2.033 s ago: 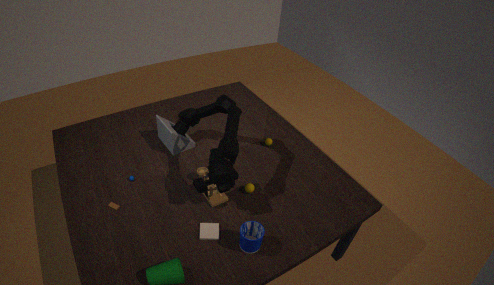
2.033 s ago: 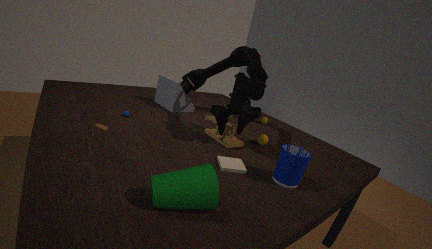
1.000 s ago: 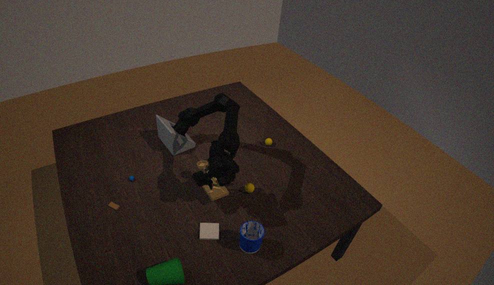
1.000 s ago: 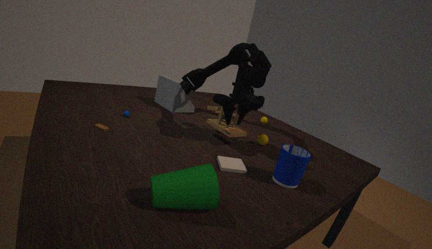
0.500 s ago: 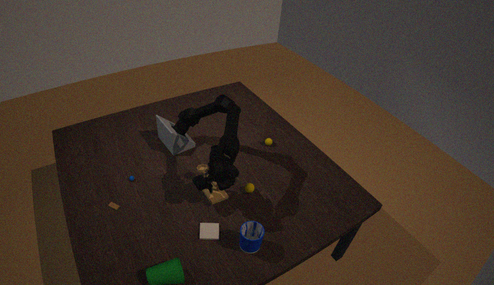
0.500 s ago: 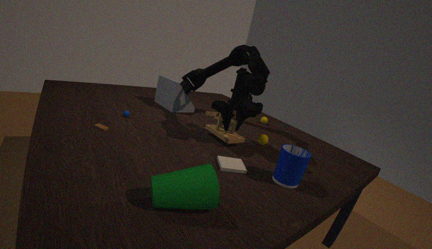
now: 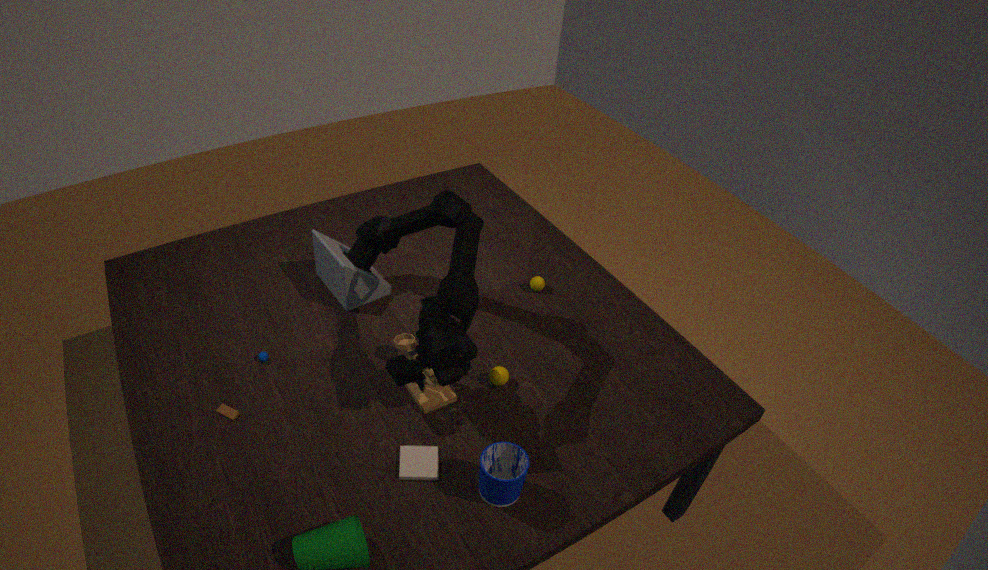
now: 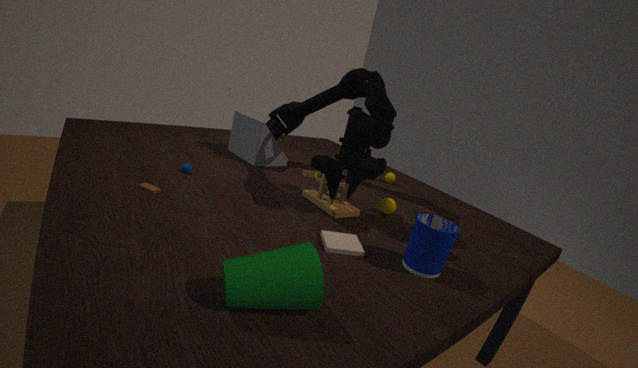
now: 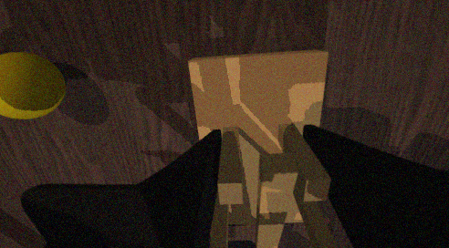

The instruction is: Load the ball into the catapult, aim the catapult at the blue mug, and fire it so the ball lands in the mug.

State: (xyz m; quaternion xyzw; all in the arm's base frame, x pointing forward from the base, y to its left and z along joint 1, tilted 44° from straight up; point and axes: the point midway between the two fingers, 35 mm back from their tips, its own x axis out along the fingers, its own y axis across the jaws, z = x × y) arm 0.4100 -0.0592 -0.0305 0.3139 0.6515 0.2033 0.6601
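Observation:
My gripper [image 7: 429, 376] [image 8: 341, 197] [image 9: 261, 134] is shut on the wooden catapult's uprights, one finger on each side. The catapult [image 7: 435, 399] [image 8: 347, 212] [image 9: 265, 77] rests on the table, and its cup [image 7: 404, 339] [image 8: 310, 173] shows no ball. A yellow ball [image 7: 499, 375] [image 8: 388, 206] [image 9: 27, 87] lies on the table beside the catapult. A second yellow ball [image 7: 536, 283] [image 8: 390, 177] lies farther back. A small blue ball [image 7: 263, 356] [image 8: 186, 168] lies to the left. The blue mug [image 7: 500, 487] [image 8: 429, 251] stands upright toward the front right.
A pale flat block [image 7: 418, 462] [image 8: 342, 243] lies between catapult and green cup. The green cup [image 7: 331, 545] [image 8: 275, 279] lies on its side near the front. A small orange block [image 7: 227, 411] [image 8: 150, 187] lies left. A grey angled stand [image 7: 335, 272] [image 8: 246, 141] is behind the catapult.

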